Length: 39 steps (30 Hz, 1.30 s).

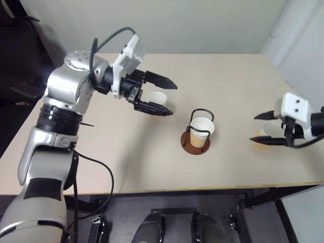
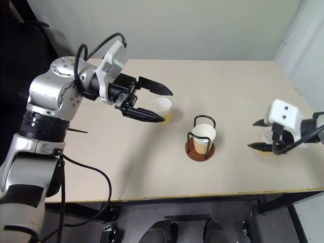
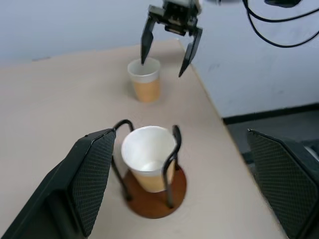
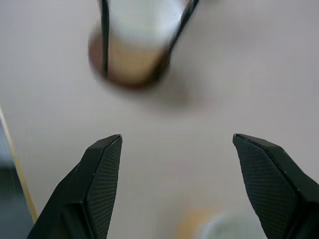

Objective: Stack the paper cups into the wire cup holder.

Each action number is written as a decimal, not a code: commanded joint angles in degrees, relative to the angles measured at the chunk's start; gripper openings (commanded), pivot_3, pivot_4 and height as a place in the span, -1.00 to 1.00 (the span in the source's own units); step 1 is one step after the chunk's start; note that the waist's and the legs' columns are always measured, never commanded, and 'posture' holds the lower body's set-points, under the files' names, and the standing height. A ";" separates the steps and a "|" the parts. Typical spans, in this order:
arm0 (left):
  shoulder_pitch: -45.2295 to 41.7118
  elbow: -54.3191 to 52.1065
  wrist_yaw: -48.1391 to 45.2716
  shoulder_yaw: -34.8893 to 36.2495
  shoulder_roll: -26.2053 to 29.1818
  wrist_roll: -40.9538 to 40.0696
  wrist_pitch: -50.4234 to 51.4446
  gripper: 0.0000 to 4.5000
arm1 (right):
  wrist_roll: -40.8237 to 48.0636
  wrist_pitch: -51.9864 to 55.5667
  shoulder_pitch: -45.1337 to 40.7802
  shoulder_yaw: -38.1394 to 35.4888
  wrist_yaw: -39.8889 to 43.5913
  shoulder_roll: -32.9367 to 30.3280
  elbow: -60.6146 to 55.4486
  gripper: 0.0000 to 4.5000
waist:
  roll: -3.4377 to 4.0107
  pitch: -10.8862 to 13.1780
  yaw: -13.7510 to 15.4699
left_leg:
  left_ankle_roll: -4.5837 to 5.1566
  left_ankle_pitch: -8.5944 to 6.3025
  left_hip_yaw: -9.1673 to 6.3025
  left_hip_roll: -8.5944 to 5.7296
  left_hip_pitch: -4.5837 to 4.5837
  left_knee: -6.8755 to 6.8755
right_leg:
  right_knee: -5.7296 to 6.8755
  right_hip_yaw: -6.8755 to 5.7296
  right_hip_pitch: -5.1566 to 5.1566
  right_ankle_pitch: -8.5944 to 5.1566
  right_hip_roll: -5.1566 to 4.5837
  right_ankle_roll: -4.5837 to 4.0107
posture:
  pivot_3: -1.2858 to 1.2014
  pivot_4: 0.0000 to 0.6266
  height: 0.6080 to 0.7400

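the right gripper (image 1: 264, 129) is spread above an upright paper cup (image 1: 269, 132) on the counter (image 1: 101, 152), not yet pinching. the left gripper (image 1: 169, 98), also spread, hovers beside another cup (image 1: 156, 98). the wire cup holder (image 1: 196, 132), holding one cup, stands between them.

A pale beige counter (image 1: 238, 86) with a thin light edge strip along its near side takes up the middle of the scene. Behind it, at twelve o'clock, stands a plain off-white wall (image 1: 202, 25). At two o'clock a white panel (image 1: 298, 35) rises beside the counter's far corner. At ten o'clock a dark piece of furniture (image 1: 20, 55) sits in shadow. Below the near edge, at six o'clock, lies grey floor (image 1: 126, 212), and a black frame bar (image 1: 273, 195) runs under the counter at five o'clock.
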 commanded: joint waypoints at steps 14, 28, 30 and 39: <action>2.58 -6.56 3.12 7.12 0.11 -0.05 3.50 0.99 | -15.17 -19.65 -5.92 6.02 4.27 0.51 16.36 0.60 | 0.00 0.00 -0.50 | 0.47 0.10 -0.05 -0.01 0.23 -0.02 | -0.06 0.09 0.23 0.35 0.01 -0.02 | 0.03 -0.52 1.00; 4.02 -6.32 2.98 7.99 0.82 2.19 0.15 1.00 | -23.55 -28.63 -14.02 13.05 6.91 5.81 30.09 0.43 | 0.00 0.01 -0.61 | 0.45 0.03 -0.08 0.00 0.15 -0.08 | -0.14 0.06 0.18 0.33 0.02 -0.01 | 0.03 -0.52 1.00; 4.13 -6.23 2.81 8.10 1.05 2.36 0.06 1.00 | -24.17 -29.20 -14.72 13.44 7.82 6.01 31.18 0.16 | 0.00 0.01 -0.62 | 0.43 0.01 -0.09 0.00 0.15 -0.09 | -0.15 0.06 0.18 0.33 0.02 -0.01 | 0.03 -0.52 1.00; 3.36 -3.66 1.33 8.24 2.06 4.07 -1.72 1.00 | -20.47 -22.73 -15.60 11.30 14.16 5.47 26.42 -0.99 | 0.00 0.01 -0.62 | 0.33 -0.06 -0.12 0.00 0.13 -0.13 | -0.16 0.04 0.15 0.28 0.02 -0.09 | 0.03 -0.52 1.00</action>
